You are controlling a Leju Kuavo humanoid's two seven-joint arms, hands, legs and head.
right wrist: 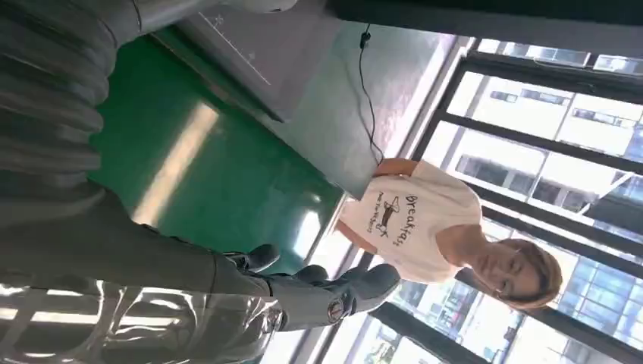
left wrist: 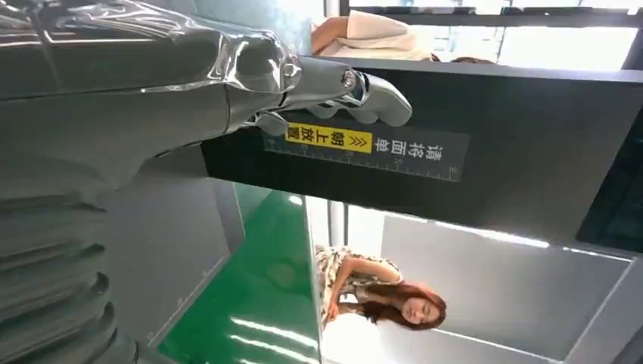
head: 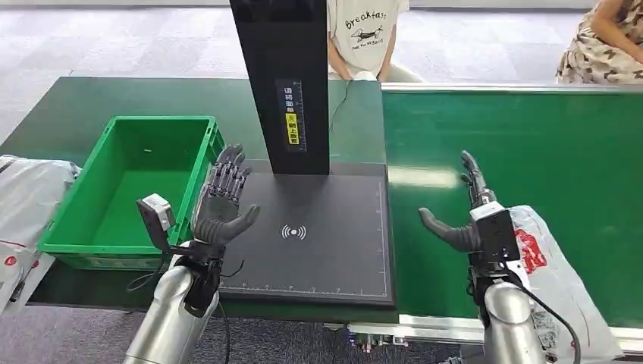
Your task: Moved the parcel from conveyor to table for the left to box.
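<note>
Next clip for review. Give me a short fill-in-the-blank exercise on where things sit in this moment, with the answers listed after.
1. The white parcel with red print lies on the green ____, beside the right robot hand.
2. The green crate on the robot's left holds ____.
3. The left robot hand hovers with its fingers ____ at the edge of the black scanning pad.
4. The black pillar at the pad's far edge carries a ____ sticker.

Missing words: conveyor; nothing; spread; yellow

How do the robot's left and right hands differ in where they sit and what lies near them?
The left hand hovers at the black scan pad's edge beside the green crate; the right hand is over the green conveyor, next to the white parcel. Both are open, holding nothing.
</note>
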